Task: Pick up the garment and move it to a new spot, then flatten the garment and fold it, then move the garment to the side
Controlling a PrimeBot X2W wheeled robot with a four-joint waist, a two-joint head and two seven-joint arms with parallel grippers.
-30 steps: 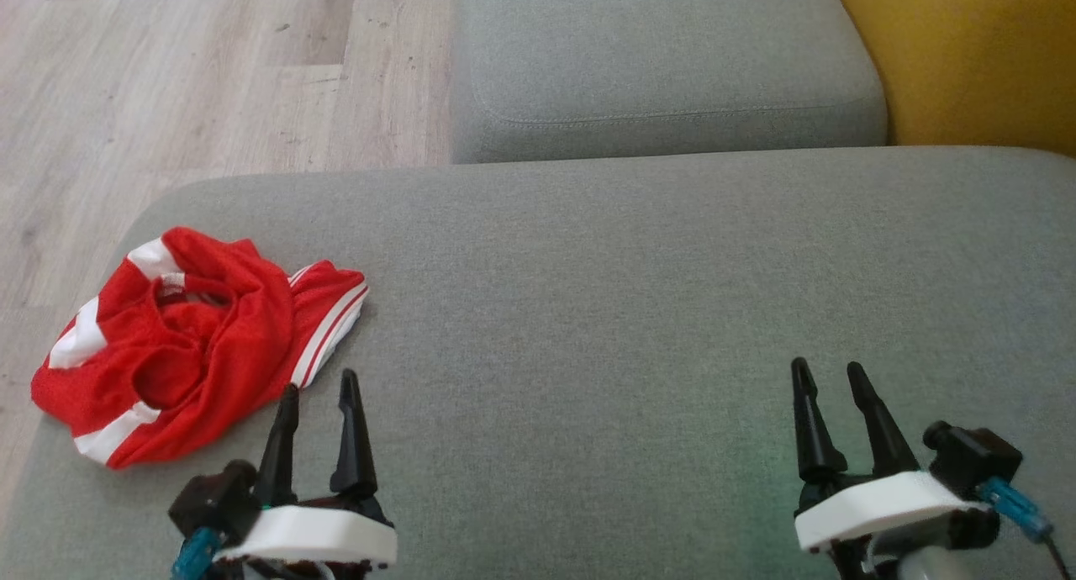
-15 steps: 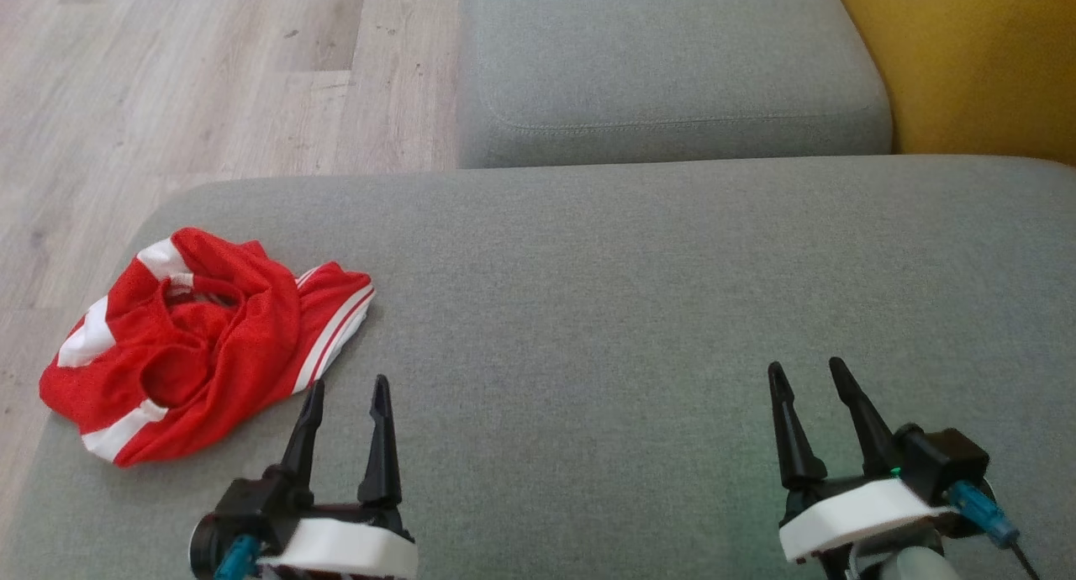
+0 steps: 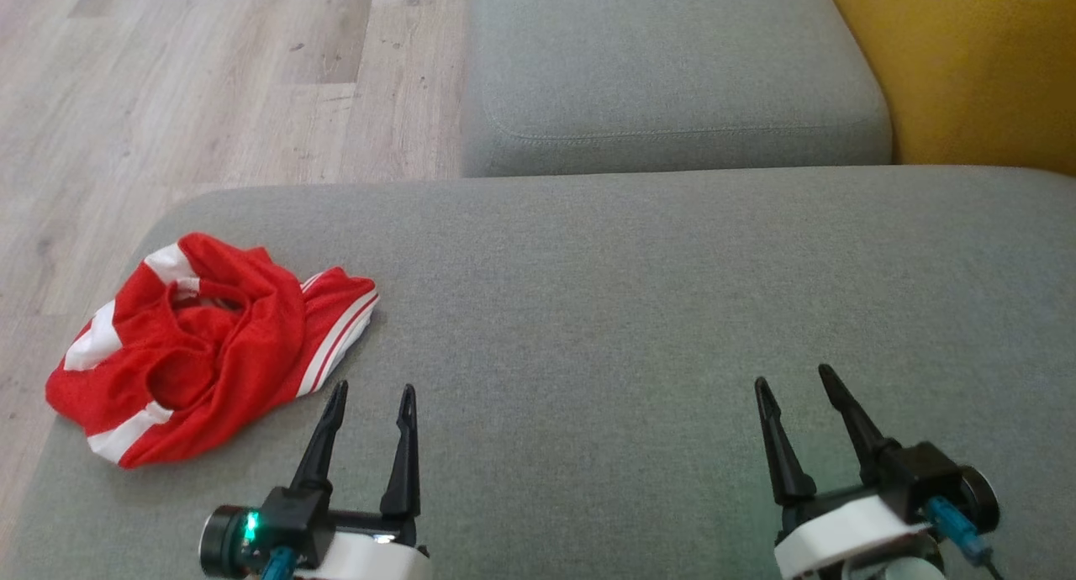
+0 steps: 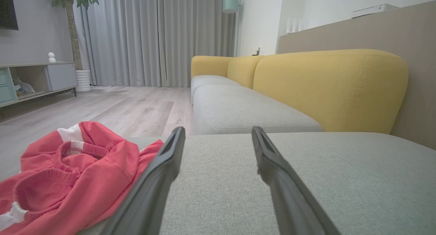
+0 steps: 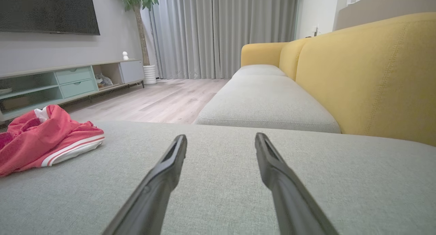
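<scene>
Left end effector (image 3: 374,387) sits low over the grey cushion (image 3: 630,311), its two dark fingers spread wide with nothing between them. Right end effector (image 3: 792,374), well apart to the right, is just as wide and empty. Just beyond and left of the left fingertips lies the garment (image 3: 210,345), crumpled in a heap near the cushion's left edge. In the head view its long axis runs diagonally from near-left to far-right, with the white-and-red striped edge facing the cushion's middle. Further out are wooden floor (image 3: 210,84) and a yellow backrest (image 3: 967,59).
</scene>
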